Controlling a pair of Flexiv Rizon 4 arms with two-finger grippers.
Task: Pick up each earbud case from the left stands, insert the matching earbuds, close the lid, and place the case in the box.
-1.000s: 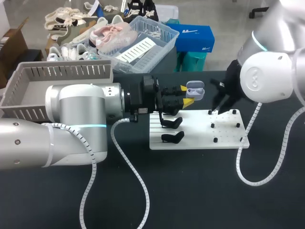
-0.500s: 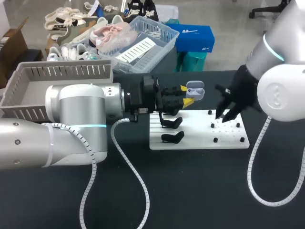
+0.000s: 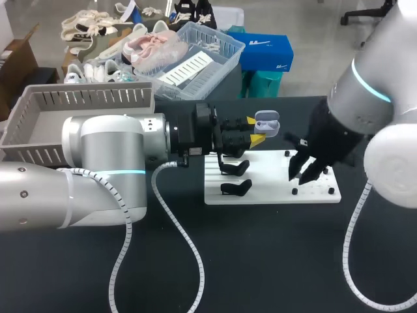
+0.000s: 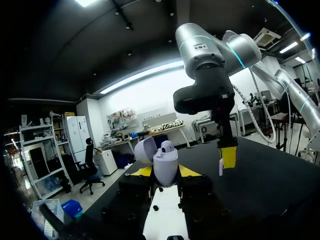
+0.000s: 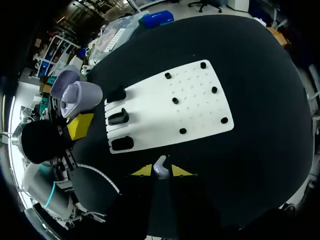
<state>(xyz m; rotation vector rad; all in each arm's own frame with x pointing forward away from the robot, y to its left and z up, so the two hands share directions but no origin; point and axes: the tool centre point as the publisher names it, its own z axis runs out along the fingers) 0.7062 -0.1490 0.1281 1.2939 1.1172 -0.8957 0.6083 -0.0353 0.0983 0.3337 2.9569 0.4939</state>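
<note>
Clamping the open case [image 3: 267, 122] in the left claw [image 3: 257, 134] over the board's [image 3: 260, 190] far edge; pinching an earbud [image 5: 160, 167] in the right claw [image 3: 300, 175], with the case lying left and slightly far of it

Left arm [image 3: 104, 163] stretches across the counter's [image 3: 260, 261] left half, passing in front of the box [image 3: 39, 124], so the way to the box from the near side is barred. The left fingers [image 3: 258, 139] grip the open case [image 3: 267, 122], raised near the stands [image 3: 236, 168] at the board's [image 3: 273, 195] left end. A narrow gap separates the case from the right fingers [image 5: 143, 171], which pinch an earbud [image 5: 160, 167] above the pegs [image 3: 294, 192]. In front of the board the counter lies open, with cables [image 3: 189, 244] looping at either side.
</note>
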